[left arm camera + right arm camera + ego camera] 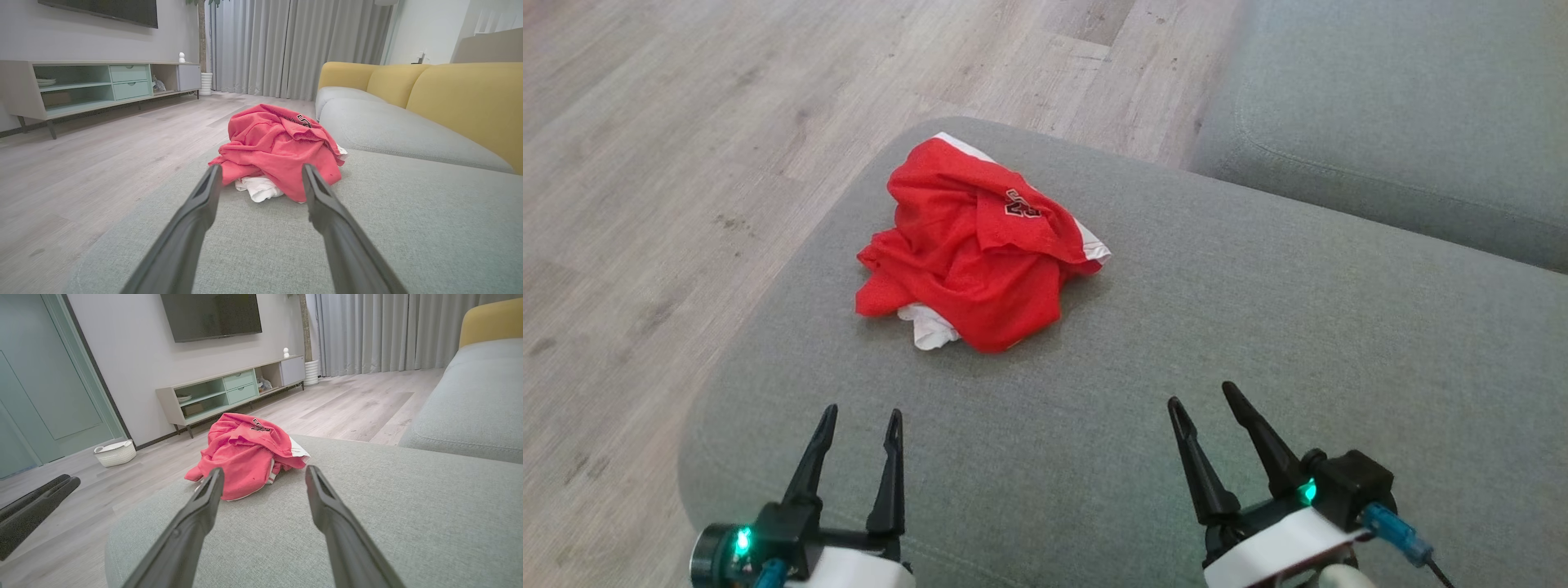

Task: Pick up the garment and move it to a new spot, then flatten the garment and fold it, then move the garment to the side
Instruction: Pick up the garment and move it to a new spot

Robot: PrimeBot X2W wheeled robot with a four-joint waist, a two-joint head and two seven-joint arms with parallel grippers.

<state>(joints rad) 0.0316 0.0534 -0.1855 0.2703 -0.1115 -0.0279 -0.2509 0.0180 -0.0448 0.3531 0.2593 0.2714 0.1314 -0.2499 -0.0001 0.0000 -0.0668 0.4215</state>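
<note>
A crumpled red garment (976, 249) with white trim lies bunched on the grey sofa cushion (1258, 327), toward its far left corner. It shows again in the left wrist view (278, 149) and the right wrist view (245, 451). My left gripper (862, 416) hovers open at the lower left, short of the garment, with nothing between its fingers. At the lower right my right gripper (1201, 394) is open too, empty and well to the right of the garment. In the wrist views each gripper, left (262, 170) and right (264, 471), points at the heap from a distance.
Wooden floor (686, 163) lies left of and beyond the cushion edge. A second grey seat (1405, 106) with yellow backrests (470, 98) adjoins at the right. A TV cabinet (229, 392) and a white basket (115, 452) stand by the far wall.
</note>
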